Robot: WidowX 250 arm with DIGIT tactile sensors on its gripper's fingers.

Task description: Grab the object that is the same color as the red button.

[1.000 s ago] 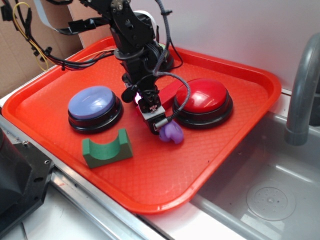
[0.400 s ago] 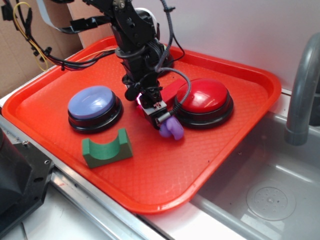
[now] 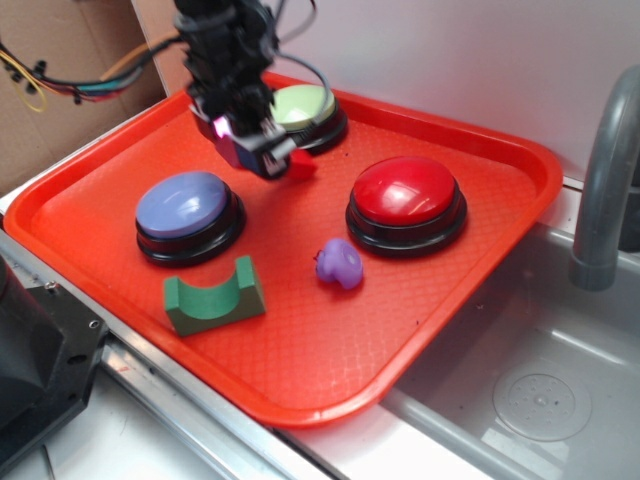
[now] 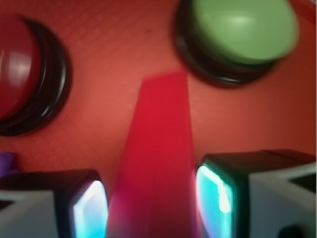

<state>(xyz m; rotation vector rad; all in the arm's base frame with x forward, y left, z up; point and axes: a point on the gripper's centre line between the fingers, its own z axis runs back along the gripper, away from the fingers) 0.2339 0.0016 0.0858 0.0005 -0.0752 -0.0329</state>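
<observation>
Red block (image 4: 153,163): small, long, square in cross-section, held between the jaws and lifted clear of the tray; only its end (image 3: 302,166) shows in the exterior view, up and left of the red button. Red button (image 3: 405,190): large glossy dome on a round black base, upright on the tray, apart from the block; its edge (image 4: 15,69) appears in the wrist view.

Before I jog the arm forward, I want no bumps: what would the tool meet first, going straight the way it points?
Probably bare tray floor beyond the held red block; the green button sits just right of that line. Depth is unclear.
</observation>
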